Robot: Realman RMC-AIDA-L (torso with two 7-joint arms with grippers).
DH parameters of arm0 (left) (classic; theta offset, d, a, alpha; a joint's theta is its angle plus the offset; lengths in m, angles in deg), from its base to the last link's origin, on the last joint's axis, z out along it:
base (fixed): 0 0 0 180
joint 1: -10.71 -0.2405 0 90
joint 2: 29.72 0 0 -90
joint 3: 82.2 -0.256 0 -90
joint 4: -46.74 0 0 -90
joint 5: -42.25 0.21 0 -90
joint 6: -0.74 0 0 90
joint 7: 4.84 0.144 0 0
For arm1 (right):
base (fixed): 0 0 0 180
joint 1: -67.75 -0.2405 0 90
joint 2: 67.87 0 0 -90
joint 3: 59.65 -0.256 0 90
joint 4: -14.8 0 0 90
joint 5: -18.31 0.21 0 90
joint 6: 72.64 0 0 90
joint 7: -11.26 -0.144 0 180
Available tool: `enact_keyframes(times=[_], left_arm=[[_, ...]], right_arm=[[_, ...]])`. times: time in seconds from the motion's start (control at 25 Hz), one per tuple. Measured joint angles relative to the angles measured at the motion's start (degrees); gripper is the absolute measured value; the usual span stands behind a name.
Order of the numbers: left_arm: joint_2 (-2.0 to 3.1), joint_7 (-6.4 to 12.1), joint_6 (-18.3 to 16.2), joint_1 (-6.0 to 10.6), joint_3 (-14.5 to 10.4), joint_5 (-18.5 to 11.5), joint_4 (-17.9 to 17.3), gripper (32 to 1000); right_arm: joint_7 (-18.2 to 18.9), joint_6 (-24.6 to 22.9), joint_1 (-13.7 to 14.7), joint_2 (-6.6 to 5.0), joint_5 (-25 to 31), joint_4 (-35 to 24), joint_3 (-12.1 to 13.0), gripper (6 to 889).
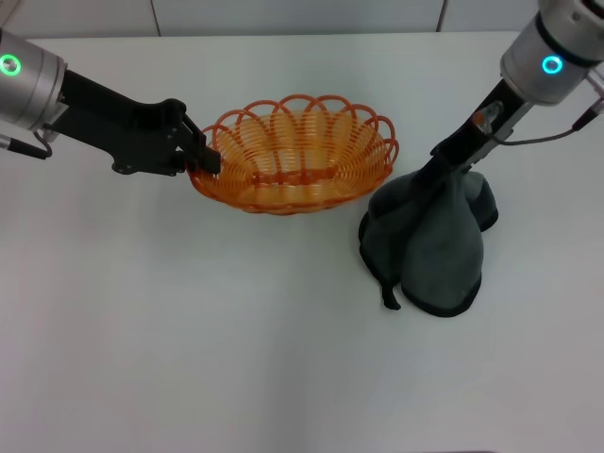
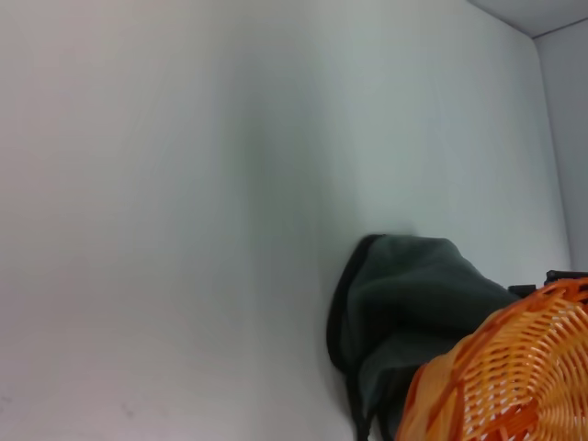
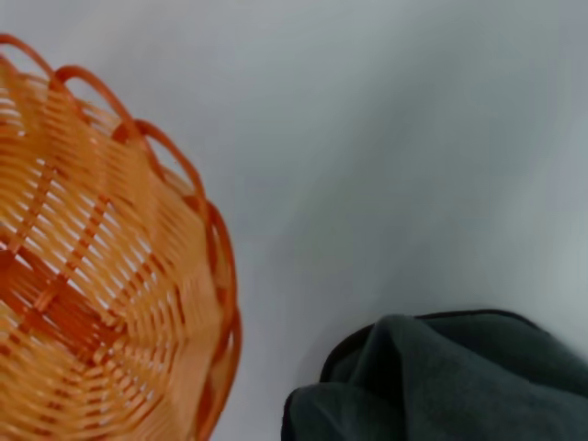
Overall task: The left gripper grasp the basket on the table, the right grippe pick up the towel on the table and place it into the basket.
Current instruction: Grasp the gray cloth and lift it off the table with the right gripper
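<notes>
Robot test bench, probably a laboratory: a plain white desk (image 1: 236, 359) spans the view, with pale seamed wall panels (image 1: 283, 14) along its 12 o'clock edge.

A plain white table (image 1: 236, 359) was seen filling nearly the whole head view, its matte surface unmarked. Two things were seen there. An orange woven basket (image 1: 294, 156) with a looped rim was found toward the far middle of the view, held by the left gripper; whether its base rested flat, was tipped slightly or was clear of the surface could not be told. Just beside it, on the right, a dark grey towel (image 1: 439, 255) was seen, its lower folds spread on the white surface and its upper part drawn up into a peak. A narrow strip of bare table was left between the basket and the towel.
</notes>
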Motion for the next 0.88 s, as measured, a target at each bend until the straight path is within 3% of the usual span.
enact_keyframes(times=[0.52,0.88], left_arm=[[0.0,0.08,-0.26,0.0,0.06,0.0,0.0,108],[0.0,0.18,-0.41,0.0,0.02,0.0,0.0,108]], right_arm=[[0.14,-6.82,0.86,1.81,-0.06,2.16,6.51,831],[1.37,-11.69,1.34,3.39,-0.09,2.95,8.22,831]])
